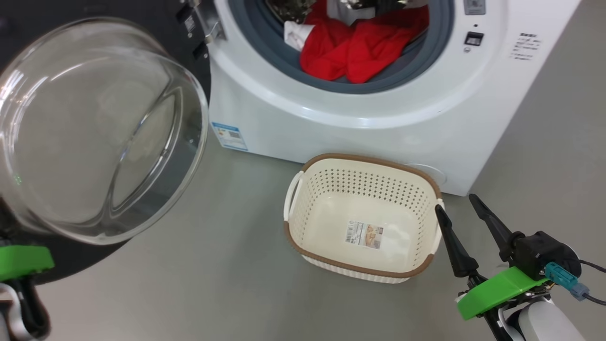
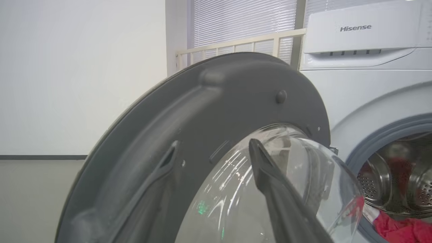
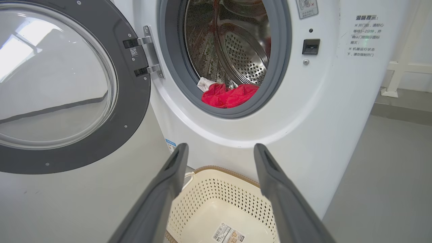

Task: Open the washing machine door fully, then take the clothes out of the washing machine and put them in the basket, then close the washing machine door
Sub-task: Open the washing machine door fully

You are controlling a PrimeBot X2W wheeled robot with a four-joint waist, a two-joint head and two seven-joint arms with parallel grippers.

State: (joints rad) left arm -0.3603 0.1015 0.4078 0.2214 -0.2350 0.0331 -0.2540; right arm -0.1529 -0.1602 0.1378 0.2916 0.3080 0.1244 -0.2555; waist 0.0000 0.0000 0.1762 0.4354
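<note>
Two parted, empty fingers of the right gripper [image 1: 457, 203] hover beside the cream perforated plastic basket [image 1: 369, 158], red fabric clothes [image 1: 360, 52] lying beyond it in the white washing machine [image 1: 331, 137].

The washing machine [image 1: 293, 128] and basket [image 1: 369, 157] were seen from above by the head, lower by the right wrist; the door [image 2: 189, 111] closely by the left.

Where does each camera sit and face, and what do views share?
Head view: on the head, looking down at the cream perforated basket and white front-loading washing machine; right gripper open, lower right.
Left wrist view: near the inner face of the round black-framed glass door; both left gripper fingers.
Right wrist view: low, facing the red fabric clothes between its fingers.
All share door and machine.
</note>
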